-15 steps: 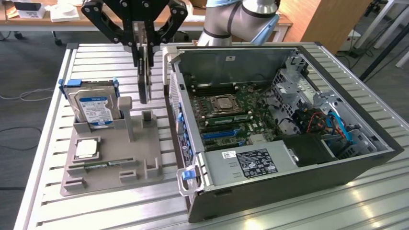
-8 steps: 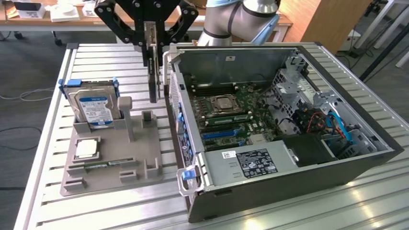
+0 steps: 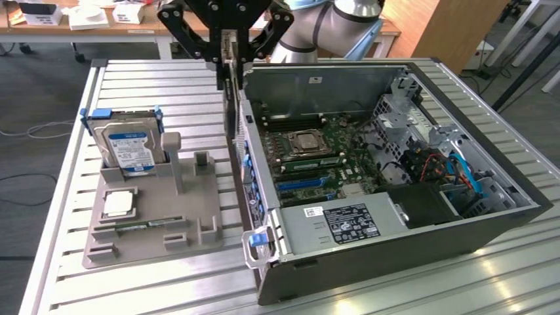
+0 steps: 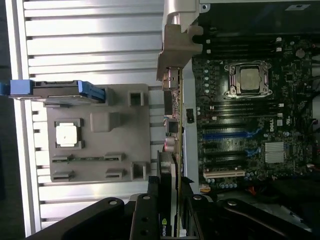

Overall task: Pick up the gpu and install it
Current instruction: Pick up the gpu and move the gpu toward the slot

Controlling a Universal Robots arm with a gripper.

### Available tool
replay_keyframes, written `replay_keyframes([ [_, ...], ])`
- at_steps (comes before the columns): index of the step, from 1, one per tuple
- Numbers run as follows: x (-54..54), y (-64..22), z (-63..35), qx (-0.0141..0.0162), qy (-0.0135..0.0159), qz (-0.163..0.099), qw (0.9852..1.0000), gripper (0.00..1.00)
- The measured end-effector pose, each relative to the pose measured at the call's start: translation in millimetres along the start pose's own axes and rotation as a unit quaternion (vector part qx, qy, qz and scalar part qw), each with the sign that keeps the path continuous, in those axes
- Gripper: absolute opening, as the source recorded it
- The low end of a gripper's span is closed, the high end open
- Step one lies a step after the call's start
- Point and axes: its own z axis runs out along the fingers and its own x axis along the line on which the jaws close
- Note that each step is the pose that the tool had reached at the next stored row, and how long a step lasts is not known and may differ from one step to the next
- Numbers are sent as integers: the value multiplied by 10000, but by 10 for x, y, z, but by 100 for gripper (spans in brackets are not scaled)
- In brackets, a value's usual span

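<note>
**Above the case wall: card in hand, not yet seated**

From the exterior view, I have the gripper [image 3: 229,58] closed partway on the graphics card [image 3: 230,92], its fingers pinching the thin board from both sides. The card hangs upright and edge-on, over the gap where the grey tray [image 3: 149,230] meets the near wall of the computer case [image 3: 490,223]. It is clear of the tray and touches nothing on the motherboard [image 3: 324,157]. The hard drive [image 3: 130,147] stands in its tray holder, well apart from the gripper. I judge the pick-up done.

On the wrist view, the gripper [image 4: 170,207] clamps the graphics card [image 4: 172,120] near one end, and the card's metal bracket [image 4: 176,45] points away from the fingers. The card runs along the case wall, with the tray [image 4: 100,145] on one side and the motherboard [image 4: 250,115] on the other. The blue slots [image 4: 227,135] on the board are bare, and the card is beside the board rather than over them. By my reckoning the installing is all left: the card has to be carried over a slot, lined up and pressed home.
</note>
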Motion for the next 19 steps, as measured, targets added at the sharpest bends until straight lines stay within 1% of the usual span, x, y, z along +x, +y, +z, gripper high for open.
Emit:
replay_keyframes([
  [8,-293,21,8,-1,0,-1,10000,27],
  [19,-754,54,19,-3,1,0,10000,27],
])
